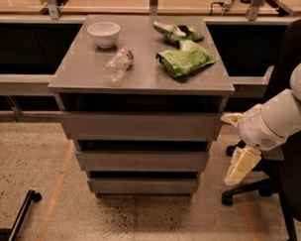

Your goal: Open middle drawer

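Note:
The grey cabinet has three stacked drawers. The middle drawer (141, 160) shows a plain flat front, pushed in like the taller top drawer (140, 125) and the shorter bottom drawer (143, 186). My gripper (236, 143) is to the right of the cabinet, level with the top and middle drawers and apart from them. Its two cream fingers (242, 165) stand spread, one upper and one lower, with nothing between them. The white arm comes in from the right edge.
On the cabinet top (83, 70) lie a white bowl (103, 32), a clear plastic bottle (118, 65) and two green snack bags (185, 59). A black office chair (282, 186) stands behind my arm. A black bar (18, 217) lies on the floor at lower left.

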Controlling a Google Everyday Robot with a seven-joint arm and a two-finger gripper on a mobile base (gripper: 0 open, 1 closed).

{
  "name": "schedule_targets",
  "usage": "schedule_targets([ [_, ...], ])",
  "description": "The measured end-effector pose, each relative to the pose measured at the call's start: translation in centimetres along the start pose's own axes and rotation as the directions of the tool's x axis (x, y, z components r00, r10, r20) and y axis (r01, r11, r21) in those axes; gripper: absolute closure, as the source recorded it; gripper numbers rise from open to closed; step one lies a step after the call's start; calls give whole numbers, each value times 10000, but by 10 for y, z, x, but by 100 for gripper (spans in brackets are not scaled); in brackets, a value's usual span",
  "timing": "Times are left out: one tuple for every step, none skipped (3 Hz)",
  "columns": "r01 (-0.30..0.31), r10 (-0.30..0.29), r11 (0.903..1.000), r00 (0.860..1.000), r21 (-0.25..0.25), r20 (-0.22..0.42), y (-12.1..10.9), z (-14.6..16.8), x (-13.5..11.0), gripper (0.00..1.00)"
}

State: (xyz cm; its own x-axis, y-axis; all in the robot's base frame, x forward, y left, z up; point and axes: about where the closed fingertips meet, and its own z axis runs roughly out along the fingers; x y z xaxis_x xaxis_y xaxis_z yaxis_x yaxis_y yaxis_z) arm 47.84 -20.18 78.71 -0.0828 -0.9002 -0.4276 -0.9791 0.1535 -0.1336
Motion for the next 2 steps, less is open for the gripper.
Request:
schedule_targets([
  [63, -64, 10000, 9996, -40, -278, 1, 32, 6, 0],
  [425, -430, 9990, 9978, -114, -496, -13, 97, 23, 0],
])
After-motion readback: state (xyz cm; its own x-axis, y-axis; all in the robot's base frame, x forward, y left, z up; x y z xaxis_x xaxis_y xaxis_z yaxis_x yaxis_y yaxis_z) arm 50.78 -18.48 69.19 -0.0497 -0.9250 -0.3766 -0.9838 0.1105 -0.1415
